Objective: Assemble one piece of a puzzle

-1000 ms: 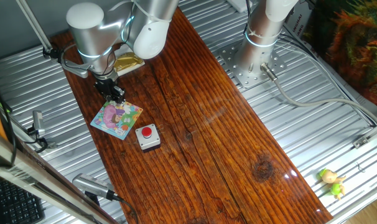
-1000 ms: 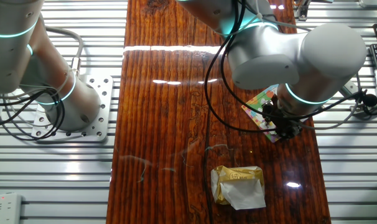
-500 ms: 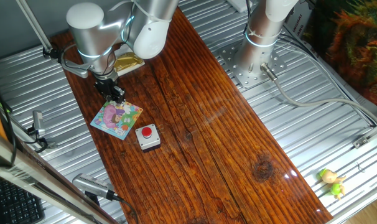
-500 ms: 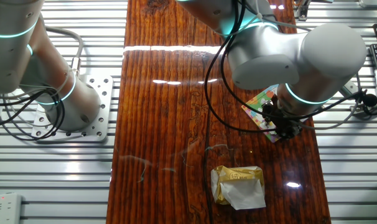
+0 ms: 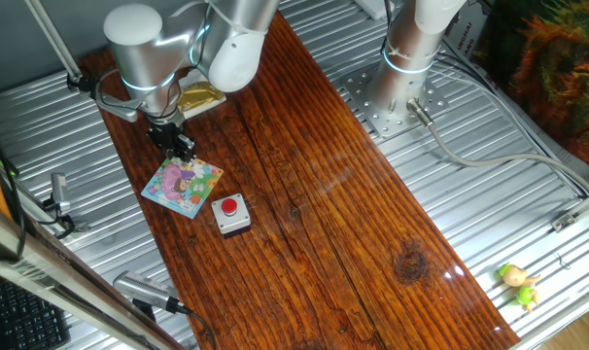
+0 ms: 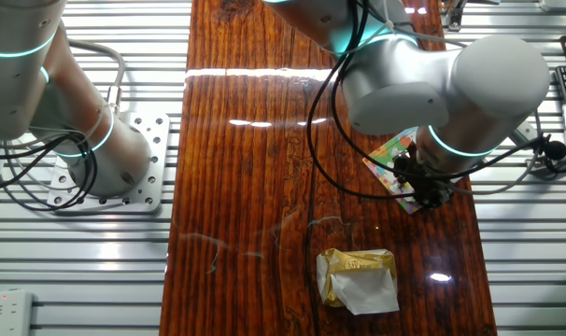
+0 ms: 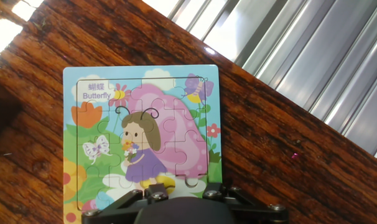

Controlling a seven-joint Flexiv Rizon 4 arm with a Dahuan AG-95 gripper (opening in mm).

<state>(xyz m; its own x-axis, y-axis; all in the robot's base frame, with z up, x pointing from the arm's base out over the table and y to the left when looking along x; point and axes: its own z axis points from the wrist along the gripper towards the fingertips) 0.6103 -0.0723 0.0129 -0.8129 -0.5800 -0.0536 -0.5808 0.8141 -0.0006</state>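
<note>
Tool (image 5: 183,152): it gaped about a third of the way, and held nothing.
Puzzle (image 7: 142,134): flat on the worktop (image 5: 314,185), directly beneath our tool.

The arm (image 5: 144,49) bends down over the puzzle (image 5: 183,185), wrist upright; the gripper (image 5: 182,153) points straight down at the puzzle's edge; its fingers are partly parted
</note>
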